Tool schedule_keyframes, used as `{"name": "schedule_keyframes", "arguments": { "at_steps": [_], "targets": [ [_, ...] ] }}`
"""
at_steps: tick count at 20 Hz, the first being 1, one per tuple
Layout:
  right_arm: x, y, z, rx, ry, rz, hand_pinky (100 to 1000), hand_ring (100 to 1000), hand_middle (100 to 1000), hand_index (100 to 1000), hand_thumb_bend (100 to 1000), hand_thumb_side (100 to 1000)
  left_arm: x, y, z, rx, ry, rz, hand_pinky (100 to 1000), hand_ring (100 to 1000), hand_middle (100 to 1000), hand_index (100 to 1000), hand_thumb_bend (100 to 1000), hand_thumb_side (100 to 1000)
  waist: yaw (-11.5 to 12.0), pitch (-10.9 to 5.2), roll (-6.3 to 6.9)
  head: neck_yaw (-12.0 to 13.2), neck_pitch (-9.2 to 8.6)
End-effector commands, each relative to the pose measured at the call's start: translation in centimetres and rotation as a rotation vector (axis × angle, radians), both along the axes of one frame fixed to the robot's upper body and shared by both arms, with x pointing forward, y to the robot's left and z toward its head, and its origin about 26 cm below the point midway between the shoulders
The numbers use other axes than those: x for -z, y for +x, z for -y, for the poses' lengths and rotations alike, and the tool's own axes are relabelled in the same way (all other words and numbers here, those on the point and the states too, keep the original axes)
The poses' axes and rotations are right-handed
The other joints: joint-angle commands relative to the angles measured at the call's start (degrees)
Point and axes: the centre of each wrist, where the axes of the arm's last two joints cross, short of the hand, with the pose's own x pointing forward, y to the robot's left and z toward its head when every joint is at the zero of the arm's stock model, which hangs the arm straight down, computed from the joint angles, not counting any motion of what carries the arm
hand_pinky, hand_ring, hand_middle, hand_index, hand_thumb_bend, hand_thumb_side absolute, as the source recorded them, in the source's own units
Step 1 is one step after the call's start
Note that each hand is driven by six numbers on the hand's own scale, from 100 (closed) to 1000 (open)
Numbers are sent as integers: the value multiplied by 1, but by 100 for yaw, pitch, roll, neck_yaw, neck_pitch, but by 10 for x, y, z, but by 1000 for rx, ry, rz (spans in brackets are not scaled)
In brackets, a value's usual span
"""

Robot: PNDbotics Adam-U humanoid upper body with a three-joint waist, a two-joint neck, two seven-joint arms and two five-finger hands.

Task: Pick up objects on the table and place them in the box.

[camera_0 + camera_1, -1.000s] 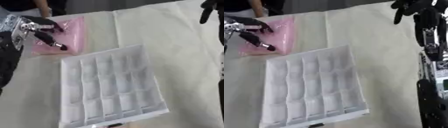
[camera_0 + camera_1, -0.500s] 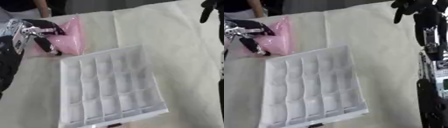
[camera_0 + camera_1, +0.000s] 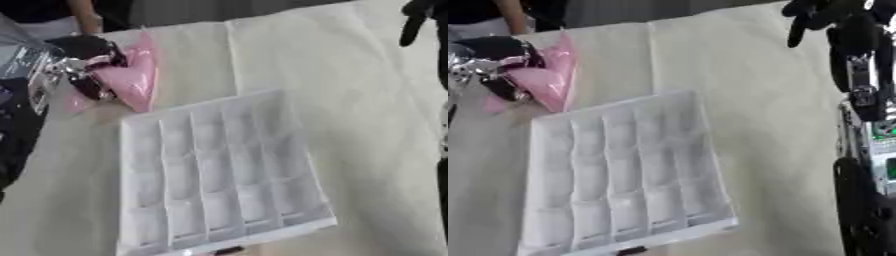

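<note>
A pink plastic bag rests bunched at the upper left of the cream table, its lower edge still on the cloth. My left hand is curled round the bag's left side and grips it. A white box divided into several compartments lies in the middle, just below and right of the bag; its compartments look empty. My right hand hovers high at the upper right, away from the box, its fingers hanging curled with nothing in them.
The cream cloth covers the whole table. My right arm runs down the right edge. A person stands at the far edge, top left, touching nothing.
My left hand has gathered the pink bag; it lay flat one second ago. The right hand has stayed put.
</note>
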Motion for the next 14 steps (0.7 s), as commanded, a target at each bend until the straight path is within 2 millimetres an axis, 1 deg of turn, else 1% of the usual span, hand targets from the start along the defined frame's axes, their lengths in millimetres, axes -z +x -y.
{"name": "schedule_keyframes", "arguments": {
  "at_steps": [1, 3, 5, 8, 11, 12, 14],
  "targets": [
    [-9, -2, -1, -8, -9, 32, 328, 593, 798, 583, 100, 622, -3, 0, -2, -7, 10, 38, 160, 352, 317, 366, 161, 126, -2, -70, -16, -79, -2],
    [-9, -1, 0, -7, -10, 30, 328, 593, 797, 582, 100, 620, -6, 0, -2, -10, 1, 67, 149, 348, 315, 365, 164, 118, -1, -72, -17, -84, -2],
    [-9, -1, 0, -6, -11, 30, 328, 593, 797, 582, 100, 621, -16, -2, -1, -12, -22, 131, 129, 344, 317, 368, 154, 105, 1, -72, -21, -94, -2],
    [-8, -1, 1, -3, -12, 29, 327, 593, 797, 582, 100, 619, -42, -9, 1, -10, -70, 265, 100, 340, 315, 369, 144, 100, 15, -75, -28, -111, -2],
    [-7, -1, 1, 0, -15, 27, 327, 593, 797, 581, 100, 619, -68, -19, 1, -17, -129, 397, 100, 333, 310, 367, 138, 100, 32, -84, -26, -109, -2],
    [-7, -1, 2, 1, -15, 26, 327, 593, 797, 581, 100, 620, -75, -22, 0, -19, -155, 434, 100, 328, 306, 364, 119, 100, 41, -89, -25, -110, -2],
    [-7, -1, 2, 3, -16, 25, 327, 593, 797, 581, 100, 619, -84, -28, -1, -15, -200, 477, 100, 325, 304, 363, 113, 100, 55, -99, -23, -106, -2]
  ]
}}
